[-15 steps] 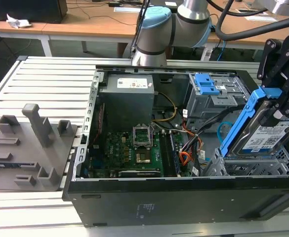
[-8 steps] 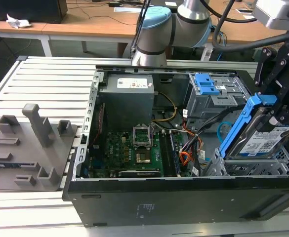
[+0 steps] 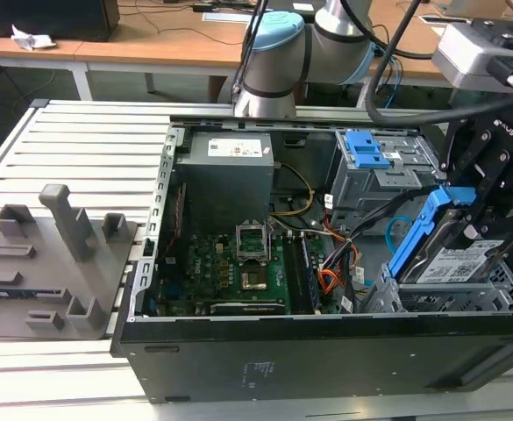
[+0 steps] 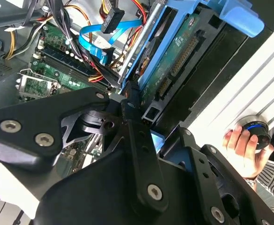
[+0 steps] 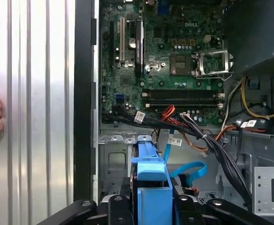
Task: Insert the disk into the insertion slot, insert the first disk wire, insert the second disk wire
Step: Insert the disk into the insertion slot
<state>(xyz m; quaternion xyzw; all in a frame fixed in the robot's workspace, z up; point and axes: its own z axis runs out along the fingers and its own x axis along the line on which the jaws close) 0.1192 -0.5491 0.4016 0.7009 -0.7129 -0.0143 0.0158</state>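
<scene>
while in the part-open pincer (image 3: 458, 203), silver white-labelled disk (image 3: 463, 263) in bright blue carrier (image 3: 414, 239), tilted steeply

My arm (image 3: 339, 39) is silver with pale-blue joint caps (image 3: 275, 39) and black cables (image 3: 372, 88); my black end effector (image 5: 151, 204) carries silver screws (image 4: 154, 192).

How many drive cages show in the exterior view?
2: the taller cage with a blue latch, farther back; the slot, nearer the camera, below the tilted disk the tool holds. Others may be hidden.
</scene>
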